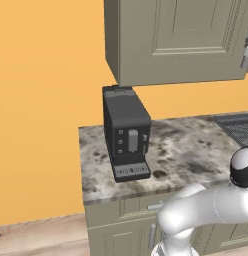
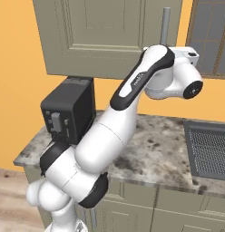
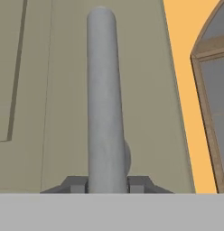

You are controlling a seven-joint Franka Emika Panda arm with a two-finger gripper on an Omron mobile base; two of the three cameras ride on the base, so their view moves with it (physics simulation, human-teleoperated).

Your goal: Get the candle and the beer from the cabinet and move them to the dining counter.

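The grey-green cabinet (image 1: 181, 40) (image 2: 110, 36) hangs on the orange wall with its panelled door (image 3: 32, 90) closed. Its long grey bar handle (image 2: 165, 25) (image 3: 105, 99) runs up the middle of the hand view. My gripper (image 3: 107, 185) is raised to the handle's lower end. The two dark fingertips (image 3: 77, 186) press against the bar from either side, so the gripper is shut on it. The candle and the beer are hidden behind the closed door. The dining counter is out of view.
A black coffee machine (image 1: 126, 132) (image 2: 69, 111) stands on the narrow marble wall counter (image 1: 186, 150) (image 2: 159, 145) below the cabinet. A dark ribbed grille (image 1: 238, 127) (image 2: 209, 152) lies at the counter's right. A window (image 2: 209, 36) (image 3: 213, 113) adjoins the cabinet on the right.
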